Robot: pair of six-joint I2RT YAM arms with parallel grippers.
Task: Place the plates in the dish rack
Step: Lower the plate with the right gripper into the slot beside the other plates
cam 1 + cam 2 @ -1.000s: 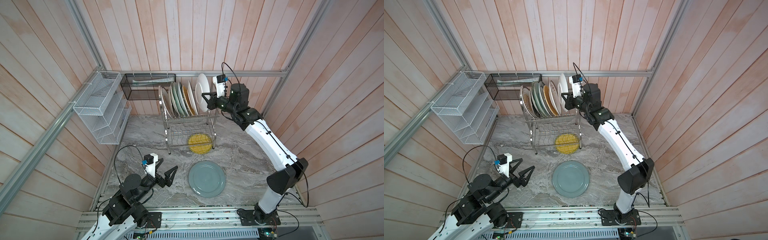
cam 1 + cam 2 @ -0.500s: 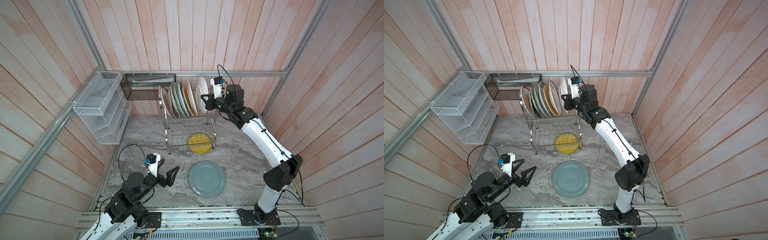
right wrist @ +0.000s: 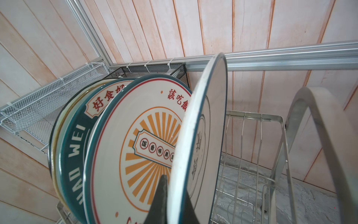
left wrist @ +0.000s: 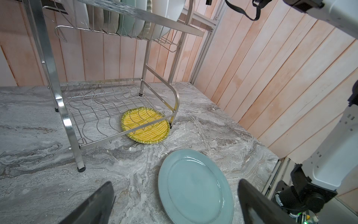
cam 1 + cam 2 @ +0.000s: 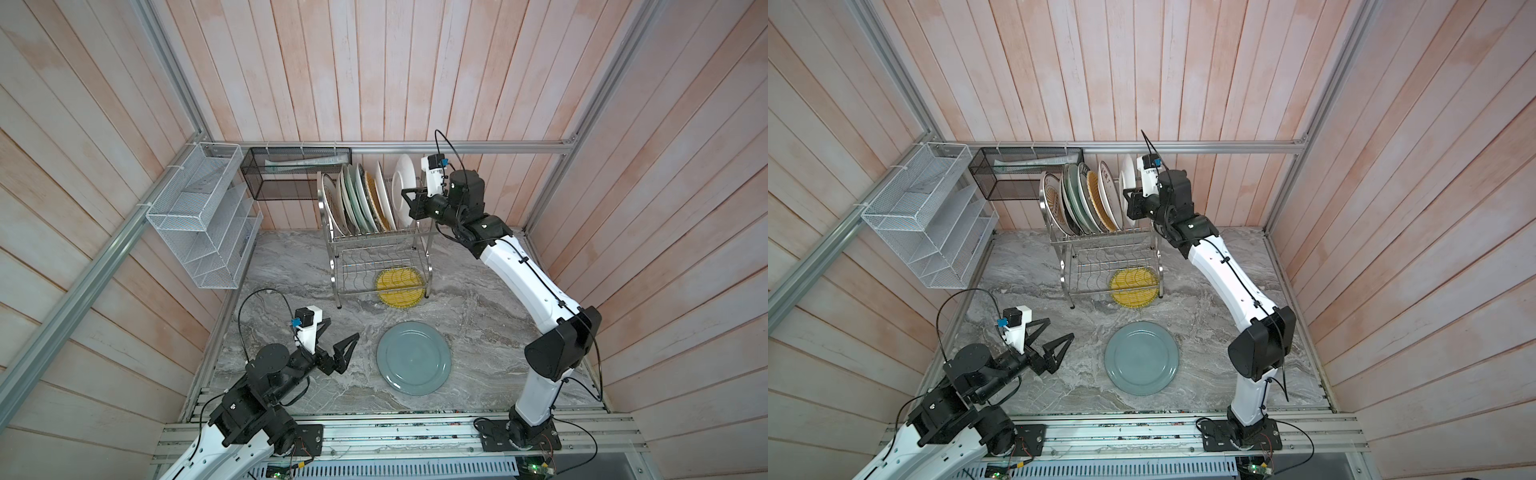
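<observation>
The shiny stainless-steel two-tier wire dish rack (image 5: 335,270) stands at the back of the grey marbled bench (image 5: 286,266). Its upper tier holds a row of round plates on edge, among them a white plate with an orange sunburst (image 3: 147,147) and a dark teal-banded plate (image 3: 73,147). At the right end of that row stands a white plate with a thin teal rim (image 5: 402,185), upright, its faces turned along the rack's length. The right gripper (image 5: 408,203) has its jaws clenched on this plate's rim, one finger against each face. A yellow woven round plate (image 5: 401,286) lies flat on the bench, partly beneath the lower tier. A grey-blue round plate (image 5: 413,357) lies flat in front of the rack, near the left gripper (image 5: 343,330), whose jaws are spread wide and hold nothing.
</observation>
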